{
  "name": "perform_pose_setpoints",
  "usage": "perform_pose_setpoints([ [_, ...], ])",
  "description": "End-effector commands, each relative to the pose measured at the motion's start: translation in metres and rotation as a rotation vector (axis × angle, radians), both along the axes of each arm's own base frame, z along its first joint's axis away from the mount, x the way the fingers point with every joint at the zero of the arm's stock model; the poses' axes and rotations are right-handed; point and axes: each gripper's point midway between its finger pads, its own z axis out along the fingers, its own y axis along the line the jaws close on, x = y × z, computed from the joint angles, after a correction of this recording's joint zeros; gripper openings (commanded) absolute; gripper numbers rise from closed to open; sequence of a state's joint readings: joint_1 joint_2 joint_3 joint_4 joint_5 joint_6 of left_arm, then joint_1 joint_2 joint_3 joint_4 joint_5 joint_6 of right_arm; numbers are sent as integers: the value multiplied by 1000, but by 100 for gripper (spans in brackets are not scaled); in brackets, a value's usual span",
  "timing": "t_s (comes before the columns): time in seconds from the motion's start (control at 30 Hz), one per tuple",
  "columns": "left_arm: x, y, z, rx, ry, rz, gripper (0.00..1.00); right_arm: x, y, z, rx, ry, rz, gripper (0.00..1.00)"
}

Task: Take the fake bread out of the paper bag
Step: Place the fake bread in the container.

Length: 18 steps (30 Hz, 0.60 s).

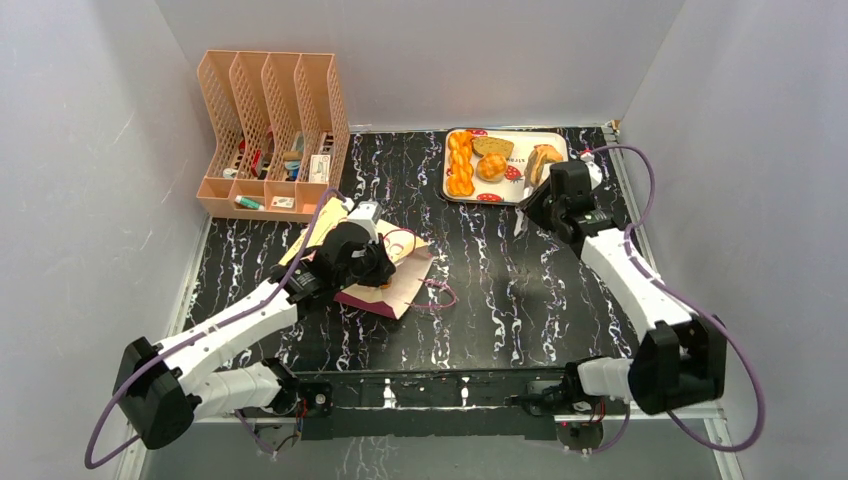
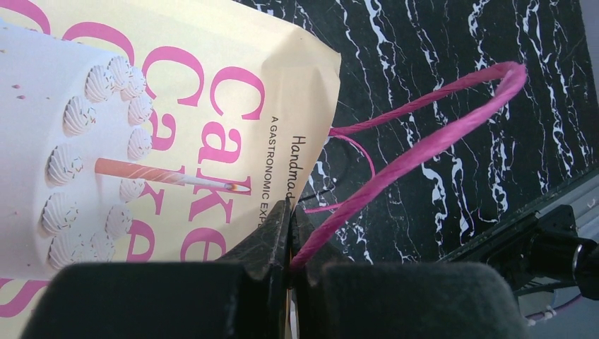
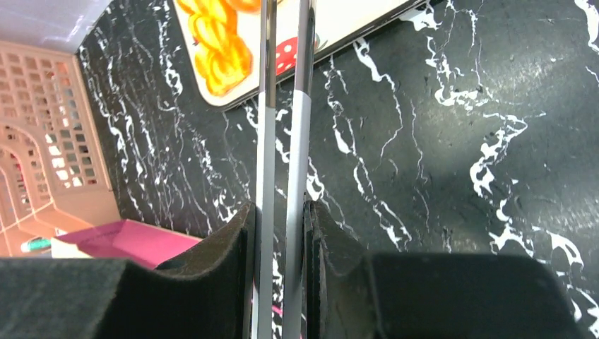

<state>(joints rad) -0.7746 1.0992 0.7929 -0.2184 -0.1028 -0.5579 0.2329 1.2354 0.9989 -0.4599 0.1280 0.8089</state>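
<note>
The paper bag (image 1: pixel 408 275) lies on its side, centre-left on the black marble-pattern table (image 1: pixel 520 300). The left gripper (image 2: pixel 289 236) is pinched closed on its cord handle (image 2: pixel 424 134) at the bag's edge. Bare surface separates the bag from the tray (image 1: pixel 447 180) at the rear edge, which carries the fake bread (image 1: pixel 478 160). The right gripper (image 3: pixel 281 212) clamps the metal tongs (image 3: pixel 267 127) just beside the tray. A file rack (image 1: pixel 270 120) stands rear-left, and grey walls enclose three sides.

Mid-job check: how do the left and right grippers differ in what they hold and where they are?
The left gripper is shut on the thin magenta cord handle of the cream paper bag; the right gripper is shut on slim grey metal tongs. The left sits over the bag mid-table; the right is beside the white tray of golden toy bread. Both are closed on something.
</note>
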Motion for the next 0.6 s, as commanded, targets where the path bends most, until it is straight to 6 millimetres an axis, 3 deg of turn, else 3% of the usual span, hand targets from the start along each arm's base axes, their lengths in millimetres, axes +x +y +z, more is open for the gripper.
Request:
perform_pose_setpoints([
  [0.0,-9,-6,30,-61,-41,-62,0,53,-2,36,50,-157,27,0],
  [0.3,-24,0,32,-85,-37,-94,0,127,-8,22,33,-157,6,0],
  [0.57,-35,-6,37,-123,-33,-158,0,152,-28,-4,19,-113,-42,1],
])
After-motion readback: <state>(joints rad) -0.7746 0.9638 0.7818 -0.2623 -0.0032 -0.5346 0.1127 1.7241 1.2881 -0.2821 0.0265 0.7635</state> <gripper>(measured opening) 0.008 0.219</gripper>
